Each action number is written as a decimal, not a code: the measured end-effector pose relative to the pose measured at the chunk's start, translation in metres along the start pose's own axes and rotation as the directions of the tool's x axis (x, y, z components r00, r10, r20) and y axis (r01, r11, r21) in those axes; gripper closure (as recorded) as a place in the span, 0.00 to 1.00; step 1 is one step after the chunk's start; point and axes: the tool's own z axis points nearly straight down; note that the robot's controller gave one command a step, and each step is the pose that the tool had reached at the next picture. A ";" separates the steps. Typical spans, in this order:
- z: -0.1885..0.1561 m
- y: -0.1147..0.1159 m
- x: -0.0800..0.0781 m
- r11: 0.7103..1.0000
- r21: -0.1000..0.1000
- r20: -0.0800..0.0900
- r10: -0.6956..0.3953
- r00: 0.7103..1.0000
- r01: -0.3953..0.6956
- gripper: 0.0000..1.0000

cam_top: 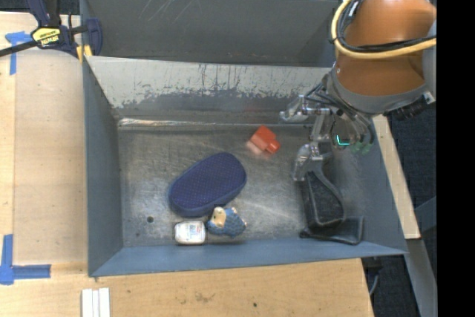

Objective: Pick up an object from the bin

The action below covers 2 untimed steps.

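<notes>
Bin (100, 159): grey metal with sloping walls and a scuffed floor; a few loose things lie on the floor.
Arm (386, 33): comes in from the right, its rounded orange cover with a yellow cable around it hanging over the bin's right far corner.
Blue pad (208, 183): dark blue, oval and flat, with a textured top, lying left of the floor's middle, tilted so one end points toward the far right.
Black thing (325, 208): long, flat and dark, lying along the right wall, its near end bent out into the right near corner.
Tool (310, 156): low by the right wall, its metal tip at the far end of the black thing; I cannot tell whether it is wide or narrow, or whether it touches.
Orange block (263, 141): small, red-orange, toward the back wall, left of the tool and apart from it.
Toy (226, 222): small, blue and cream, just beside the pad's near edge.
White thing (190, 232): small and pale, just left of the toy by the near wall.
</notes>
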 end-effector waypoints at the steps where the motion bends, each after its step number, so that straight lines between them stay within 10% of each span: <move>1: 0.110 0.030 -0.068 0.961 0.001 0.007 -0.277 0.961 0.277 0.00; 2: 0.165 0.085 -0.030 0.937 0.005 0.012 -0.350 0.937 0.350 0.00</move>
